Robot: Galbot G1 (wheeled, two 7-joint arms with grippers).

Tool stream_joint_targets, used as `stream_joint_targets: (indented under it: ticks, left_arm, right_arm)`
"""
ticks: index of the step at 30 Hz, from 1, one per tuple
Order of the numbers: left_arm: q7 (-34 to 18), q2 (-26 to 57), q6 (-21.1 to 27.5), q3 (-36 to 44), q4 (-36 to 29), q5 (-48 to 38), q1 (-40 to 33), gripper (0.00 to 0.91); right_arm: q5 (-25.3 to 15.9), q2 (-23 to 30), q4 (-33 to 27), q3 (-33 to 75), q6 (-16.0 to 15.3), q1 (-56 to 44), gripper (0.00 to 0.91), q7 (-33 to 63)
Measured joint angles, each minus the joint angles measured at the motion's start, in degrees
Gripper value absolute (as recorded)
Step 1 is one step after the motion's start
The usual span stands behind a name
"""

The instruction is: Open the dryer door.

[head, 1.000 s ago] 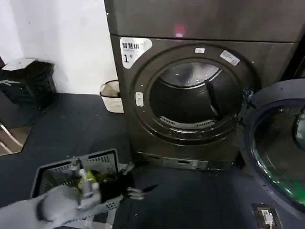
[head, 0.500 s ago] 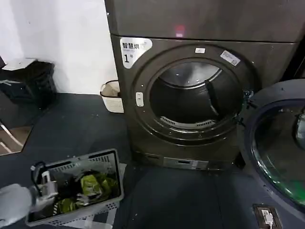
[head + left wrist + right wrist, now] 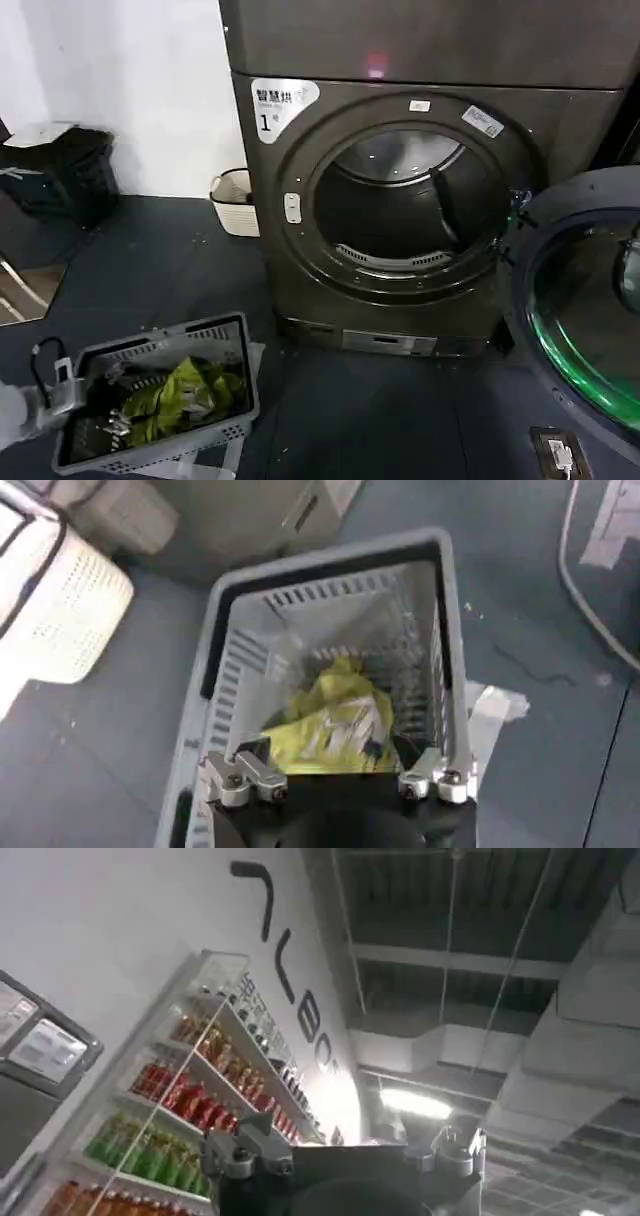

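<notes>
The dryer [image 3: 400,270] is a dark grey-brown front loader with a white "1" sticker [image 3: 280,102]. Its round drum opening [image 3: 410,205] stands uncovered. The dryer door [image 3: 585,300] hangs swung out to the right on its hinge, its inner face and tinted glass turned toward me with a green glint low down. My left arm [image 3: 30,405] is drawn back at the bottom left corner, far from the door. My left gripper [image 3: 340,785] hovers over a grey basket. My right gripper [image 3: 340,1163] points up at a ceiling and a drinks shelf.
A grey slotted basket [image 3: 243,345] holding yellow-green cloth [image 3: 180,395] stands on the dark floor left of the dryer. A white basket [image 3: 232,200] sits by the wall, a black bin [image 3: 60,175] farther left. A small floor plate [image 3: 560,452] lies under the open door.
My left arm has pulled back to the left, its gripper still over the basket at the left edge. The door has stayed swung open.
</notes>
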Motion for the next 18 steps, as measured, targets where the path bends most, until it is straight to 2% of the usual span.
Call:
stream_joint_targets:
  ticks: [18]
  left_arm:
    - [1.3,0.0,1.0,-0.3,1.6,3.3,-0.4,0.907]
  right_arm:
    - [-0.5,0.4,0.9,0.9,-0.2,0.0,0.907,-1.1]
